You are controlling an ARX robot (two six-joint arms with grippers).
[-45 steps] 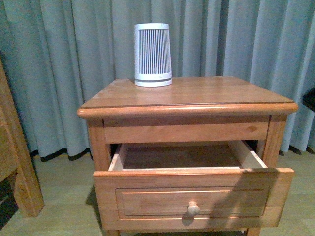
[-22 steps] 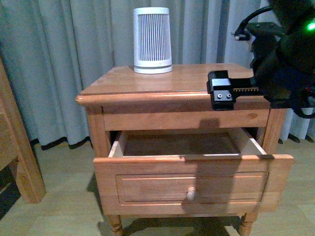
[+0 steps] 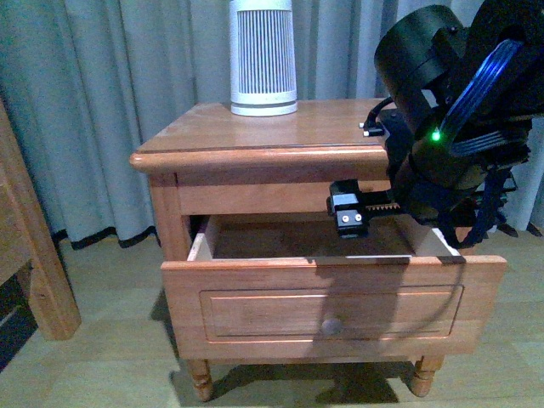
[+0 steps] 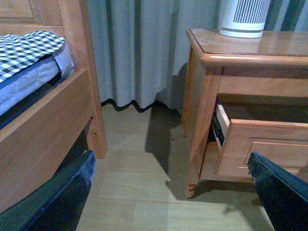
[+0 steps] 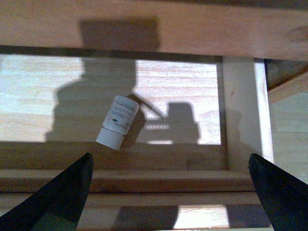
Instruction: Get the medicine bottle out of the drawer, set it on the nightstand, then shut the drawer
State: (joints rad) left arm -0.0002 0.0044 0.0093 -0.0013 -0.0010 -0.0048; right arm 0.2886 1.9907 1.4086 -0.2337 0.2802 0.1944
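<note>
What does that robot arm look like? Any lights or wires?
The right arm is bulky and black, with a rounded joint housing, a glowing blue strip, a small green light and thin black cables. Its toothed rail ends in a black block with two silver dots. The right end effector has dark, tapered fingers.

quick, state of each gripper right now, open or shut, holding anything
left gripper: open, holding nothing
right gripper: open, holding nothing, above the medicine bottle lying in the drawer
</note>
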